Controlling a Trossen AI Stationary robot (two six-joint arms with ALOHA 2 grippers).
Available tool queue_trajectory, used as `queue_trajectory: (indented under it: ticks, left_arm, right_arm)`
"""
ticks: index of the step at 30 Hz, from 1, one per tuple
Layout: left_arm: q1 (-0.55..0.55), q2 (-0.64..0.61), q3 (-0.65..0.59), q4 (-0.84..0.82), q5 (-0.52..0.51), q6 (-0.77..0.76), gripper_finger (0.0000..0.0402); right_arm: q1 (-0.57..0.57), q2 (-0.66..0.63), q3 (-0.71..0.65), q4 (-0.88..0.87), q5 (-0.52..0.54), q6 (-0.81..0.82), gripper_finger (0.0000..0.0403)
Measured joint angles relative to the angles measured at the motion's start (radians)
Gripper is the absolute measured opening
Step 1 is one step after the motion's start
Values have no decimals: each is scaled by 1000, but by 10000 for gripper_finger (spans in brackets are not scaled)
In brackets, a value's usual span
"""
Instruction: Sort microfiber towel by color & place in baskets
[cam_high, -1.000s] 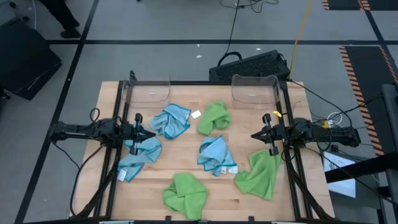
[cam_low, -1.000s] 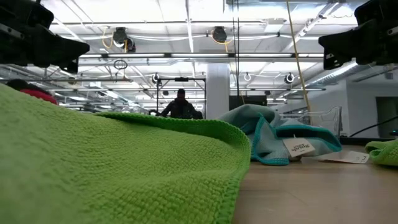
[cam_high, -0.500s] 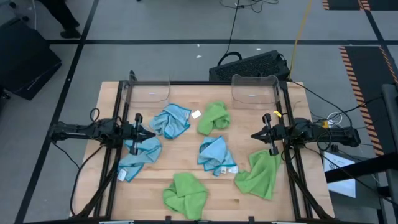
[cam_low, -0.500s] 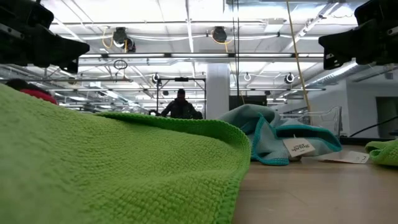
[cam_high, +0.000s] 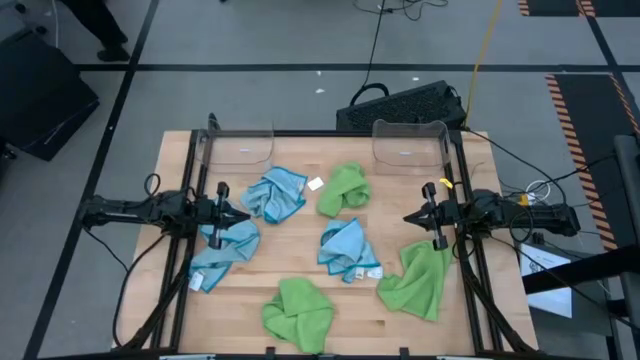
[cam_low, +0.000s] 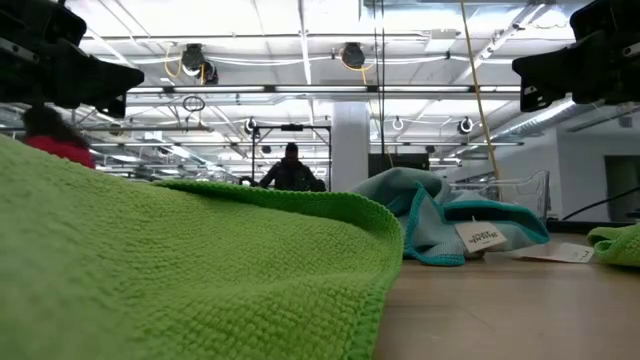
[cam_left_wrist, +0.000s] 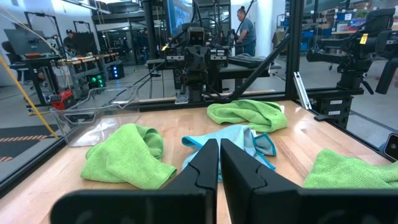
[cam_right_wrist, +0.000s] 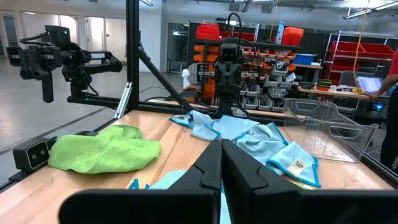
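Note:
Three blue towels (cam_high: 275, 193) (cam_high: 347, 248) (cam_high: 220, 250) and three green towels (cam_high: 344, 188) (cam_high: 298, 310) (cam_high: 417, 280) lie crumpled on the wooden table. Two clear baskets (cam_high: 238, 145) (cam_high: 408, 140) stand at the far edge. My left gripper (cam_high: 246, 217) hovers shut at the table's left side, pointing level toward the middle, above the edge of a blue towel. My right gripper (cam_high: 408, 217) hovers shut at the right side and faces it. In the left wrist view my left gripper (cam_left_wrist: 219, 152) holds nothing. In the right wrist view my right gripper (cam_right_wrist: 221, 154) holds nothing either.
Black frame rails (cam_high: 185, 250) (cam_high: 470, 260) run along the table's left and right sides. A dark case (cam_high: 405, 105) sits on the floor behind the table. In the low view the near green towel (cam_low: 180, 270) fills the foreground. People stand in the room beyond the table.

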Motion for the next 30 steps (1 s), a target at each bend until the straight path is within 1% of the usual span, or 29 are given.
queue_trajectory:
  ticks: [22, 30]
  left_arm:
    - [0, 0, 0, 0, 0, 0, 21]
    - [0, 0, 0, 0, 0, 0, 21]
  right_arm:
    - [0, 0, 0, 0, 0, -1, 0]
    - [0, 0, 0, 104, 0, 0, 0]
